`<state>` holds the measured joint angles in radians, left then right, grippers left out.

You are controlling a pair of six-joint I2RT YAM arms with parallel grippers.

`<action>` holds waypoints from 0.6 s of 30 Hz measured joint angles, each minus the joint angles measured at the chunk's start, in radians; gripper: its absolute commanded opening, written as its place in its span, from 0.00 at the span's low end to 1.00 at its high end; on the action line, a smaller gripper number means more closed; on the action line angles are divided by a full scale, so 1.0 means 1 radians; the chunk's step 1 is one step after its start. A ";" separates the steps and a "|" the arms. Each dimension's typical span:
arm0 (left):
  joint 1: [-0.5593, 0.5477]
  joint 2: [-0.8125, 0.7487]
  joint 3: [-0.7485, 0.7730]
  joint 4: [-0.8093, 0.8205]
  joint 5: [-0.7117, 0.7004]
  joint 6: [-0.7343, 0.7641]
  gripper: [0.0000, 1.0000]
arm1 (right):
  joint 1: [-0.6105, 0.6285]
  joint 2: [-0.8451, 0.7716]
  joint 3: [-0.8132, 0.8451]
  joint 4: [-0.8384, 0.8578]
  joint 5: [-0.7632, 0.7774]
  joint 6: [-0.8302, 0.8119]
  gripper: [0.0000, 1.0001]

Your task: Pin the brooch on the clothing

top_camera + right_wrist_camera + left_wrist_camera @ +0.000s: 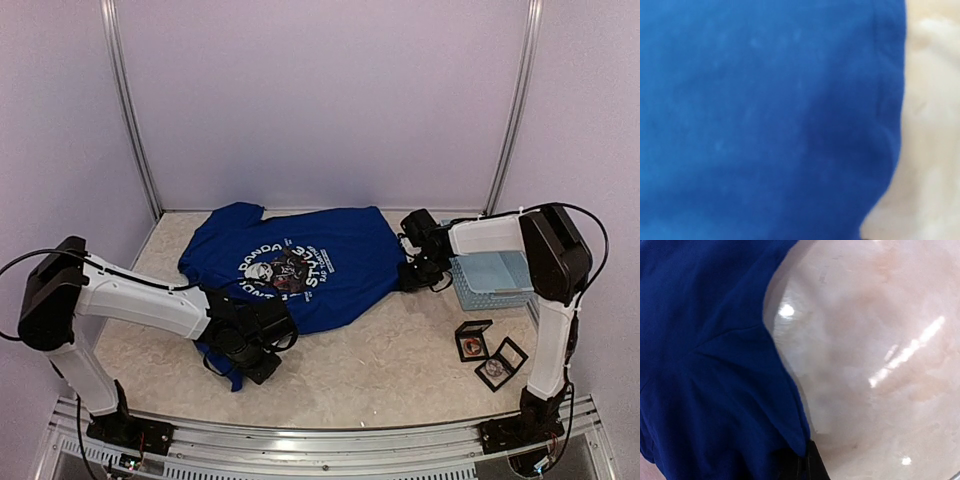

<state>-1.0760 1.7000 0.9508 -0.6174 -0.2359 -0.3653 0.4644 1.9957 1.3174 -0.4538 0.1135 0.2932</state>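
The top view is bright and evenly lit from above, with a faint lilac cast on the walls [320,100] and only soft, short shadows on the table [400,360]. The upright rails [125,110] lean outward toward the upper corners. In the left wrist view, white glare streaks the table at centre right, with 2 small hot spots, all in soft focus. The right wrist view is wholly blurred: the T-shirt [765,120] is flat blue, its seam at right smeared.
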 measured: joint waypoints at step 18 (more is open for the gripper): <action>-0.056 -0.237 0.121 -0.171 0.264 0.095 0.00 | -0.006 -0.384 -0.008 -0.295 -0.130 -0.014 0.00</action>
<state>-1.1320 1.4628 1.0721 -0.7883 0.0277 -0.2703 0.4587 1.6119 1.3098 -0.7486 -0.0162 0.2787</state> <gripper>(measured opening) 0.008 0.012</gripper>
